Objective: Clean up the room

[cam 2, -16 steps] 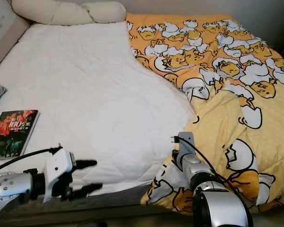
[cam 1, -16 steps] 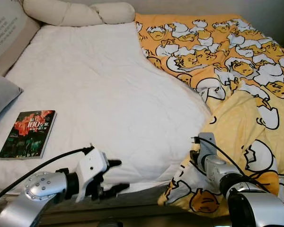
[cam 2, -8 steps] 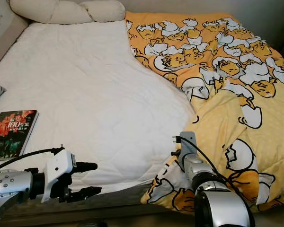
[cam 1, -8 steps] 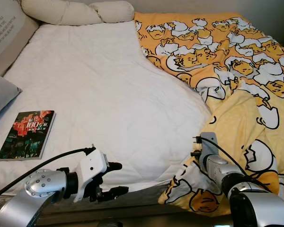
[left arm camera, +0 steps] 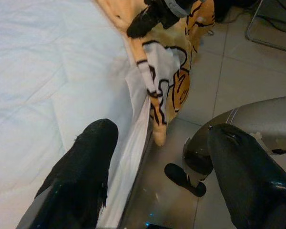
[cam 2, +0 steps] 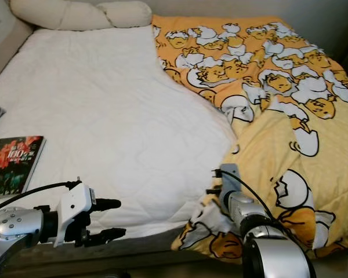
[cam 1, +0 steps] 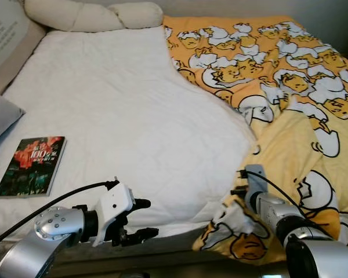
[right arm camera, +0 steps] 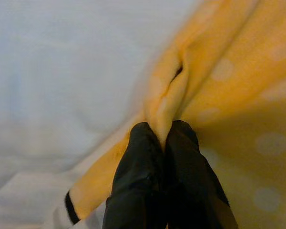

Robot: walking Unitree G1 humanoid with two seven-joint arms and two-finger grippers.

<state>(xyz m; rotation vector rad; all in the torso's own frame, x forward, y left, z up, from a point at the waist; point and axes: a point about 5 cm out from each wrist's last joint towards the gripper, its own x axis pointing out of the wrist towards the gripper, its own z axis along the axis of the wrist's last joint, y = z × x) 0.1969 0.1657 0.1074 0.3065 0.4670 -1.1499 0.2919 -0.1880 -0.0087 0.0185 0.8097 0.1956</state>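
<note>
orange quilt pinched at the bed's near edge

white mattress cover (cam 1: 122,110) is spreading across most of the bed, quilted and a little wrinkled, with a long cream bolster pillow (cam 1: 93,15) lying along the far end. an orange blanket (cam 1: 290,87) printed with cartoon egg characters is covering the robot's right side of the bed, its edge running diagonally from the far end down toward the near corner, where it is bunching and hanging over the side.

the right gripper (right arm camera: 164,143) is sitting at that near corner, its two black fingers pressed together on a fold of the blanket's yellow dotted underside (the wrist view is showing the cloth ridged up between the fingertips). the silver right arm (cam 1: 278,211) is reaching in from the lower right, with a black cable looping over the wrist.

the left gripper (cam 1: 144,218) is hovering just off the near edge of the mattress, touching nothing, its fingers spread apart. through its wrist view, the white sheet edge, the dangling blanket corner and a tiled floor (left arm camera: 238,62) are showing.

a book (cam 1: 30,165) with a dark red and green cover is lying flat on the white cover near the robot's left edge, well apart from both grippers. a grey cushion (cam 1: 0,116) is resting beyond it at the left border.
</note>
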